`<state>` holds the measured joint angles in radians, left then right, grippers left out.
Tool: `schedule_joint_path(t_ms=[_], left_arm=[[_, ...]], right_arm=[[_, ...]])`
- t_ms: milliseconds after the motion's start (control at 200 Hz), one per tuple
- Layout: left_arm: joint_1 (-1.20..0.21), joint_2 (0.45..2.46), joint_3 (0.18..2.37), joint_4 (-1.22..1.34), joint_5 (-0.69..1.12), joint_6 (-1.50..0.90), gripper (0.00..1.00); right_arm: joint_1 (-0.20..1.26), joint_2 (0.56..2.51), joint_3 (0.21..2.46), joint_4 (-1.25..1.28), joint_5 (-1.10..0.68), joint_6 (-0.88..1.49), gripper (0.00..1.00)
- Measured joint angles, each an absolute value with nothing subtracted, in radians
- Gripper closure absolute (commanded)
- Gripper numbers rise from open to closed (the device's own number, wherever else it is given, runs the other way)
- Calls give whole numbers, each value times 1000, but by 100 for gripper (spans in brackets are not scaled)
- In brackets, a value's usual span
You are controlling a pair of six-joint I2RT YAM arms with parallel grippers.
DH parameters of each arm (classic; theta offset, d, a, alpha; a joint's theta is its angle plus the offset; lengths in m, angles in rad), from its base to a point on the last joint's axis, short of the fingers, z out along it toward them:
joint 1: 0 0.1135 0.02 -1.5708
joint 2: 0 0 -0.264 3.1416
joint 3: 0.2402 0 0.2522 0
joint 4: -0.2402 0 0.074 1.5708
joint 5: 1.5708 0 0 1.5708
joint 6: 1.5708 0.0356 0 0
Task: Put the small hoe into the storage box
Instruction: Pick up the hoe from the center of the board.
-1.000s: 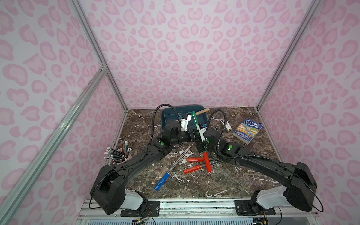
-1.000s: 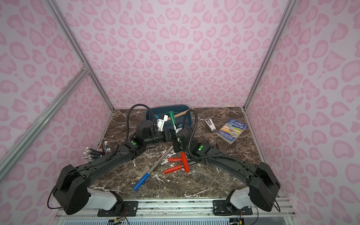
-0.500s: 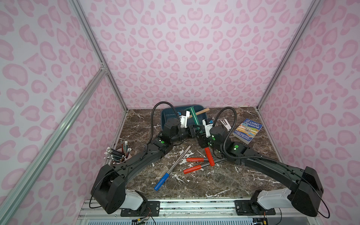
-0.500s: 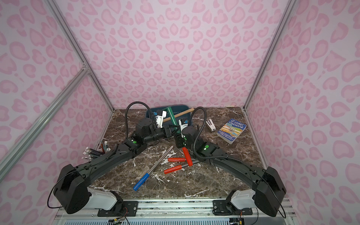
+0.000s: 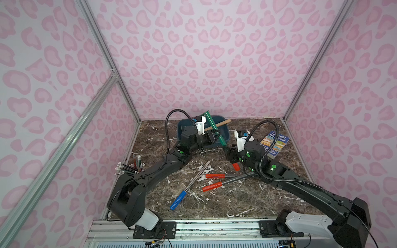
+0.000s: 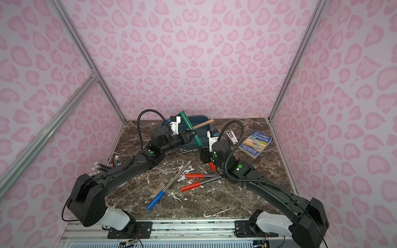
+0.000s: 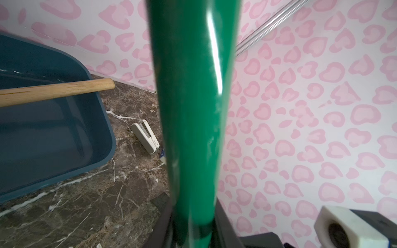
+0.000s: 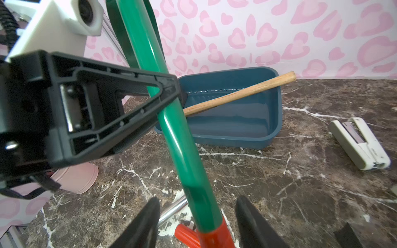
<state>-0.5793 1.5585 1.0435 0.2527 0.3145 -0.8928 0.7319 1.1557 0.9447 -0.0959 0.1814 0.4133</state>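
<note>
Judging progress: roughly halfway, nothing delivered yet. Desk (image 5: 214, 206) carries the lot bar the hoe. Storage box (image 5: 223, 132) sits just beyond the tips of the left tool (image 5: 214, 135), w/ a wooden-handled item (image 5: 223, 123) lying in it, end poking over the rim. Small hoe (image 8: 182, 150) is off the desk, tilted: blade end up past the left tool on the box side, red grip end down at the right tool (image 8: 197, 204). Left tool is clamped on the green shaft, approx mid-length. Right tool stands wide, fingers either side of the shaft w/ clear gaps, not touching, so the left tool alone carries it. Left to do, imo: lower hoe into box, release, back off.
</note>
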Motion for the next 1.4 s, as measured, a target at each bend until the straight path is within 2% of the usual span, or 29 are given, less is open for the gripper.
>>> schedule_joint_path(t_ms=[265,530,1275,1400], left_arm=[[-567,1615,1028,411,265,-949,95],[-553,1682,1029,567,163,-1021,96],[-521,1877,1173,630,-28,-1314,96],[-519,1899,1209,615,-48,-1351,98]], right_arm=[[702,1116,934,-107,133,415,27],[687,1106,922,-114,109,423,25],[669,1094,921,-120,108,430,24],[666,1092,921,-120,108,430,24]])
